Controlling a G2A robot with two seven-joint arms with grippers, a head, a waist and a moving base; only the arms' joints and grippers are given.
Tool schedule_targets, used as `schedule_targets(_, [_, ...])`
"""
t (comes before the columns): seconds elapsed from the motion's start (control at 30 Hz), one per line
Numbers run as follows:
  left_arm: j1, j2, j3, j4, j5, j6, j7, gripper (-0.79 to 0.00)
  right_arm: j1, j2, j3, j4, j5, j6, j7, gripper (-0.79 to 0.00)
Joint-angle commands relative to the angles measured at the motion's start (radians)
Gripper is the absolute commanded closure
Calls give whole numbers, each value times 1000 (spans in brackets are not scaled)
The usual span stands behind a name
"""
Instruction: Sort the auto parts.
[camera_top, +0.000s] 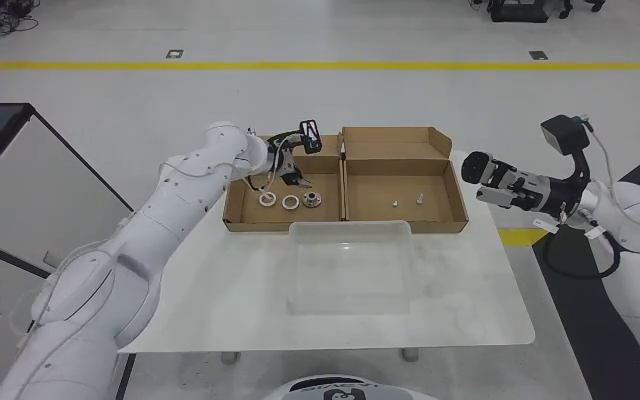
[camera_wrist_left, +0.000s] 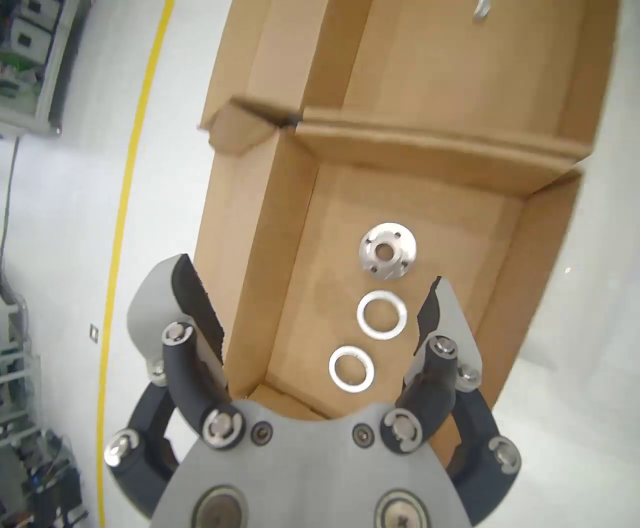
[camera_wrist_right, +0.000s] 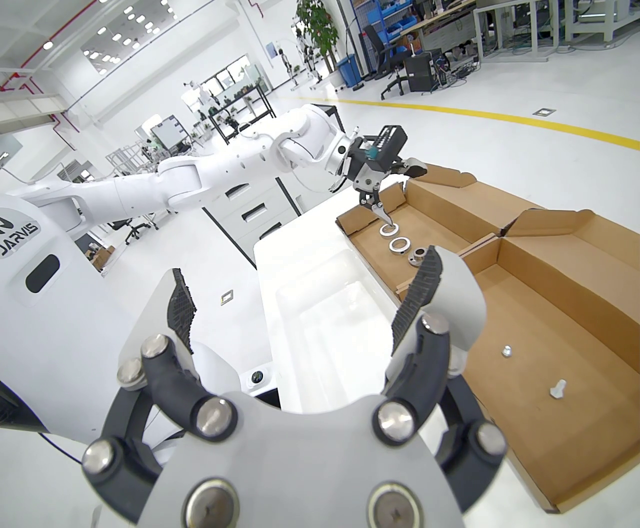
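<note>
At the far left of the bench (camera_top: 230, 300), the left box (camera_top: 232, 212) holds two white rings (camera_top: 268, 200) and a metal flange (camera_top: 312, 199). The left pincer (camera_top: 293, 178) hangs wide and bare above them, with the box walls close by. The clear tray (camera_top: 350, 229) sits just before both boxes. The right box (camera_top: 458, 200) holds two small bolts (camera_top: 396, 203). Every visible part lies boxed, so sorting looks nearly done. Beyond the right edge, the right pincer (camera_top: 472, 166) gapes wide, holding nothing, in open room.

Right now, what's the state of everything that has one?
left box: lid open
right box: lid open
left gripper: open, holding nothing, above the left box
right gripper: open, holding nothing
rings, flange: lying flat, loose in the left box
bolts: loose in the right box
</note>
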Motion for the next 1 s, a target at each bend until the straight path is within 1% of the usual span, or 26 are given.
schedule_targets(0.0, [54, 35, -55, -123, 1, -8, 13, -785, 0, 0, 0, 0, 0, 0, 0, -785])
schedule_targets(0.03, [79, 52, -81, -177, 9, -19, 12, -785, 0, 0, 0, 0, 0, 0, 0, -785])
schedule_targets(0.07, [97, 64, -100, -210, 16, -25, 9, -785, 0, 0, 0, 0, 0, 0, 0, -785])
schedule_targets(0.1, [135, 87, -141, -279, 24, -43, 10, -785, 0, 0, 0, 0, 0, 0, 0, -785])
schedule_targets(0.13, [156, 98, -165, -311, 23, -47, 15, -785, 0, 0, 0, 0, 0, 0, 0, -785])
schedule_targets(0.2, [221, 130, -236, -405, 18, -71, 21, -785, 0, 0, 0, 0, 0, 0, 0, -785])
schedule_targets(0.3, [318, 173, -350, -532, -4, -105, 31, -785, 0, 0, 0, 0, 0, 0, 0, -785])
schedule_targets(0.4, [416, 209, -469, -639, -37, -128, 32, -785, 0, 0, 0, 0, 0, 0, 0, -785])
schedule_targets(0.43, [457, 222, -520, -681, -54, -135, 31, -785, 0, 0, 0, 0, 0, 0, 0, -785])
schedule_targets(0.47, [477, 228, -544, -700, -61, -139, 30, -785, 0, 0, 0, 0, 0, 0, 0, -785])
schedule_targets(0.57, [559, 252, -651, -767, -103, -166, 36, -785, 0, 0, 0, 0, 0, 0, 0, -785])
schedule_targets(0.63, [607, 266, -714, -792, -123, -189, 34, -785, 0, 0, 0, 0, 0, 0, 0, -785])
schedule_targets(0.77, [682, 285, -814, -833, -177, -219, 29, -785, 0, 0, 0, 0, 0, 0, 0, -785])
schedule_targets(0.83, [714, 292, -849, -850, -214, -233, 37, -785, 0, 0, 0, 0, 0, 0, 0, -785])
schedule_targets(0.87, [698, 289, -831, -842, -196, -228, 33, -785, 0, 0, 0, 0, 0, 0, 0, -785])
schedule_targets(0.9, [712, 292, -848, -849, -211, -233, 37, -785, 0, 0, 0, 0, 0, 0, 0, -785])
schedule_targets(0.97, [716, 292, -851, -850, -215, -233, 37, -785, 0, 0, 0, 0, 0, 0, 0, -784])
